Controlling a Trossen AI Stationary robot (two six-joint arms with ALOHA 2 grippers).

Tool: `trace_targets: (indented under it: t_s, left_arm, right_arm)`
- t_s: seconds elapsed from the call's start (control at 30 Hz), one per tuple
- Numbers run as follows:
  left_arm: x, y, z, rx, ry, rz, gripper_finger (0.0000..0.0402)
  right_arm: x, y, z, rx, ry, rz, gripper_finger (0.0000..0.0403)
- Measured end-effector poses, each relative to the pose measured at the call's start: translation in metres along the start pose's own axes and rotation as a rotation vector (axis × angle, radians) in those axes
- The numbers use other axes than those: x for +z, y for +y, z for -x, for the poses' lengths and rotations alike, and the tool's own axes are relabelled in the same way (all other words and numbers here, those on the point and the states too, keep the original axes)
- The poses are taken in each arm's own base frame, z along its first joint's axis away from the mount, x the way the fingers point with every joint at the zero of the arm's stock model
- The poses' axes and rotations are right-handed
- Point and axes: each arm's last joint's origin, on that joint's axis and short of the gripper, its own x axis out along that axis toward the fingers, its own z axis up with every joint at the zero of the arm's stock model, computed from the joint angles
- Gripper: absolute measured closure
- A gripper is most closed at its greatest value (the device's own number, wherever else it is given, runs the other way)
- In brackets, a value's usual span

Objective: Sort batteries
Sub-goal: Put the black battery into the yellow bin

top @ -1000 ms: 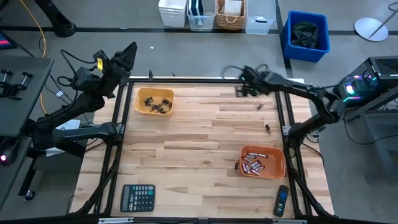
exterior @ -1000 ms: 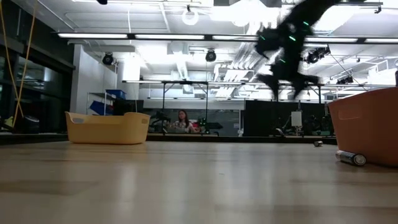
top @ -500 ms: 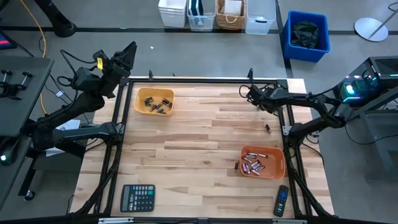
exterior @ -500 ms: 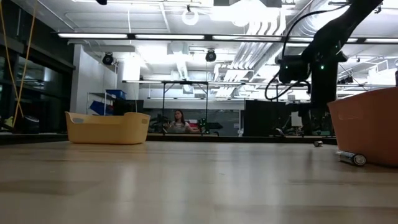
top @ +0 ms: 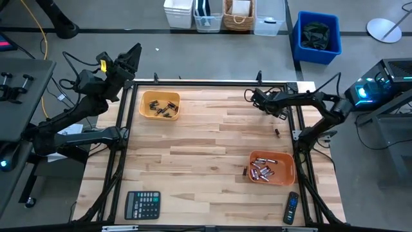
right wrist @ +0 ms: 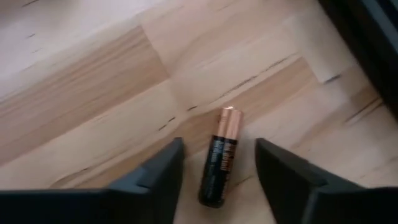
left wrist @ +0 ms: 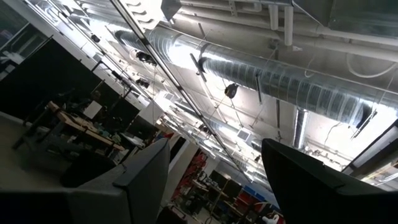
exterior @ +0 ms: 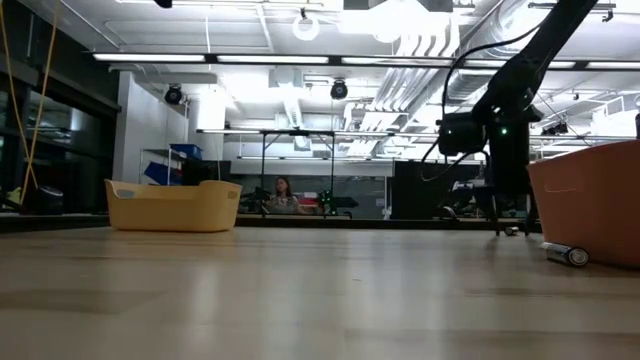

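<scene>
My right fingers (right wrist: 217, 180) stand spread astride one battery (right wrist: 221, 155) on the tabletop (right wrist: 81, 106), its long axis running between them. Left fingers (left wrist: 214, 180): spread, far off.

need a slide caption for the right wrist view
Right gripper with open fingers straddling a black-and-copper cylindrical battery lying on the pale wooden table.

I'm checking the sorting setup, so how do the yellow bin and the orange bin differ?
The yellow bin sits at the table's far left; the orange bin sits near right. The yellow bin holds dark batteries; the orange bin's look silvery, with one battery lying just outside it. Both are small open tubs.
</scene>
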Motion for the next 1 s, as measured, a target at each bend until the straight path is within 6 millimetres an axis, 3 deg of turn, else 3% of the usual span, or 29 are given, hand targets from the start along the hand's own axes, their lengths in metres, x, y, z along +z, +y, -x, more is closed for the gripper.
trace_targets:
  t_s: [0.17, 0.2, 0.3, 0.43, 0.6, 0.83, 1.0]
  left_arm:
    - [0.000, 0.000, 0.000, 0.000, 0.000, -0.002, 0.0154]
    - [0.000, 0.000, 0.000, 0.000, 0.000, -0.002, 0.0154]
    - [-0.001, 0.000, 0.000, 0.001, 0.002, -0.003, 0.0154]
    - [-0.002, 0.001, -0.002, 0.011, 0.005, -0.005, 0.0154]
    - [-0.004, 0.002, -0.003, 0.016, 0.010, -0.006, 0.0154]
    - [-0.005, 0.002, -0.004, 0.019, 0.011, -0.006, 0.0154]
    - [-0.005, 0.002, -0.004, 0.019, 0.011, -0.006, 0.0154]
  right_arm:
    - [-0.006, 0.004, 0.005, 0.038, 0.004, 0.100, 0.0356]
    - [-0.007, 0.006, 0.008, 0.056, -0.001, 0.133, 0.0366]
    - [-0.009, 0.019, 0.019, 0.160, 0.022, 0.191, 0.0366]
    - [-0.015, 0.064, 0.056, 0.543, 0.054, 0.213, 0.0365]
    - [-0.031, 0.117, 0.105, 0.879, 0.017, 0.264, 0.0365]
    - [-0.069, 0.209, 0.145, 1.081, 0.055, 0.480, 0.0366]
    - [-0.088, 0.271, 0.153, 1.206, 0.107, 0.565, 0.0366]
